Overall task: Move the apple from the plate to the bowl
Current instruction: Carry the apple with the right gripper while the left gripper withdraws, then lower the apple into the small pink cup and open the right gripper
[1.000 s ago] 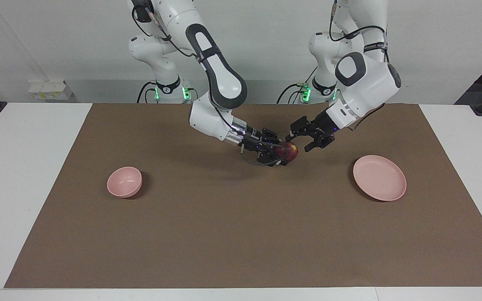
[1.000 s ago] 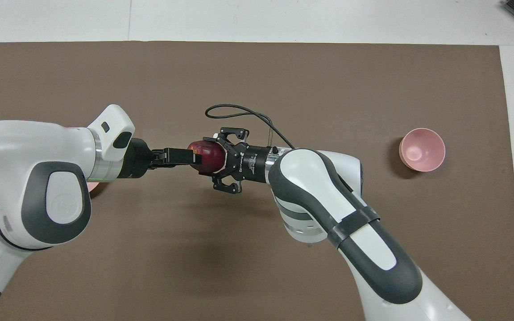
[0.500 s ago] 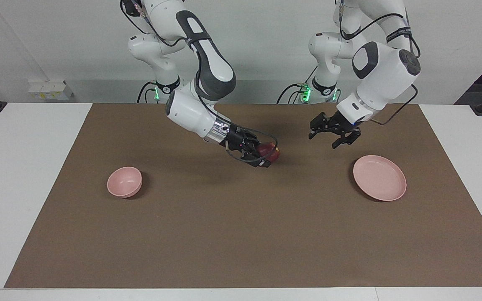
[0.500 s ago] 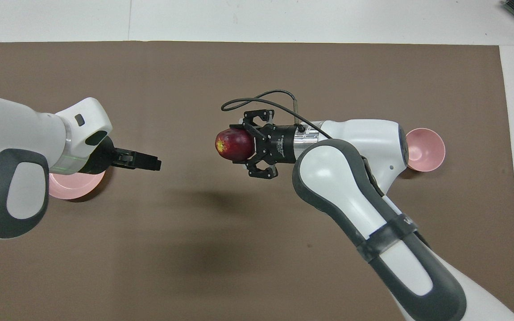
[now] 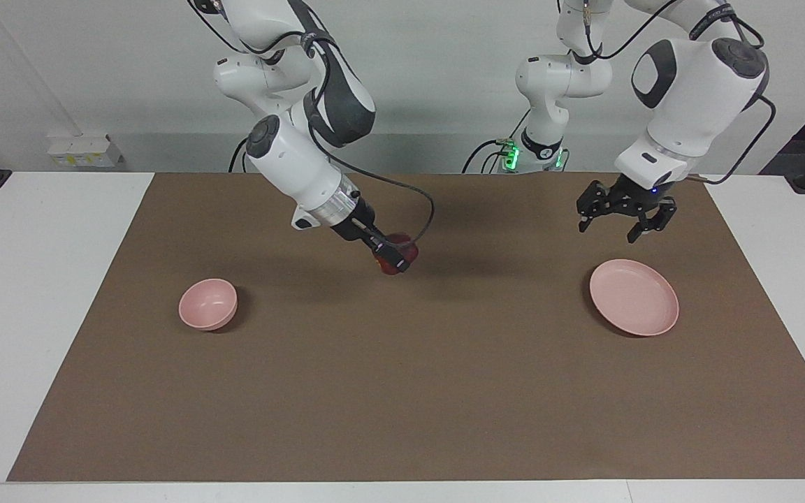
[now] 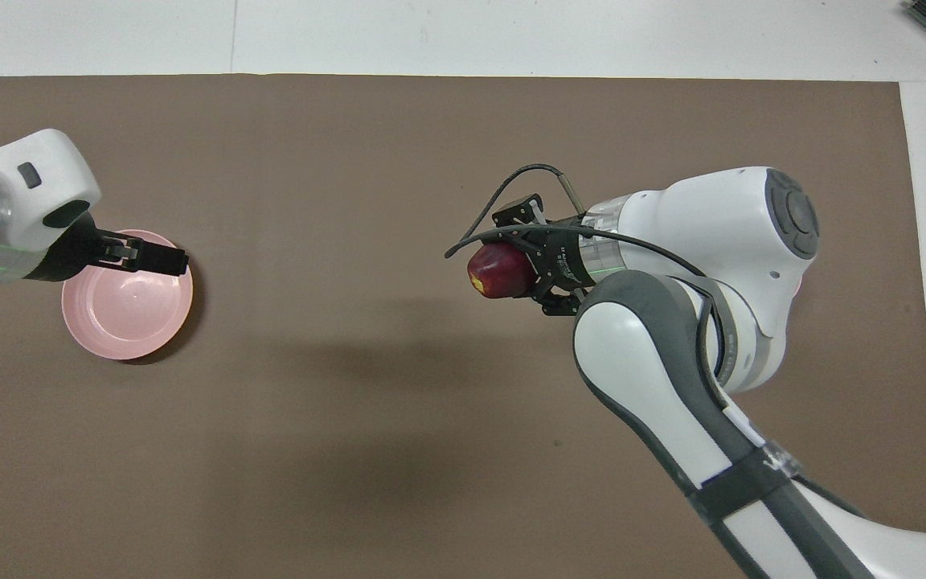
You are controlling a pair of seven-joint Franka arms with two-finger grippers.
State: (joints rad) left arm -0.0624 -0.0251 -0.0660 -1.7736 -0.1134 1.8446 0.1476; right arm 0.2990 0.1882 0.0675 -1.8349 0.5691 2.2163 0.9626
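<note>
The right gripper point(image 5: 394, 260) grips the apple point(image 6: 499, 272) in the air, at the middle of the frame, over the brown mat point(image 5: 402, 391). The left gripper point(image 5: 623, 222), fingers open and empty, hangs above the plate point(image 5: 634, 297) at right. The bowl point(image 5: 208, 304) stands at left.

1. the apple point(image 6: 499, 271) has a smooth, glossy dark red skin
2. the plate point(image 5: 634, 297) and the bowl point(image 5: 207, 303) look like smooth matt plastic in pale pink
3. the mat point(image 5: 430, 377) is a flat, matt brown sheet, paper or felt, i cannot tell which
4. the table point(image 5: 32, 293) is smooth and white
5. the arm shells point(image 6: 720, 225) are glossy white plastic with dark grey panels
6. the right gripper point(image 5: 394, 257) and left gripper point(image 5: 622, 213) are matt black
</note>
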